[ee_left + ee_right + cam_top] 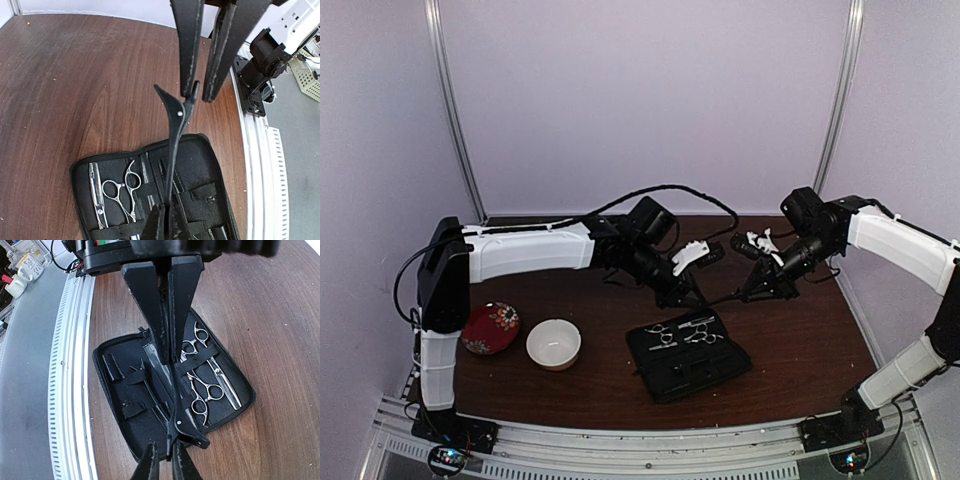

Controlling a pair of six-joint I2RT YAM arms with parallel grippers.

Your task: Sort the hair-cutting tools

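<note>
tabletop: brown wood, beneath both tools;
pouch: black, opened flat, directly under the tools;
left tool: pressed onto one end of the black stick;
right tool: open around the stick's other end;
scissors: two silver pairs strapped inside the pouch, below the tools;
black stick: thin, spanning tool to tool, held above the pouch

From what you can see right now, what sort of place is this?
Probably a robotics lab test cell: two robot arms bolted to an aluminium rail at a wooden table's edge, plain pale panels closing it in, and an open black pouch of scissors set out.
</note>
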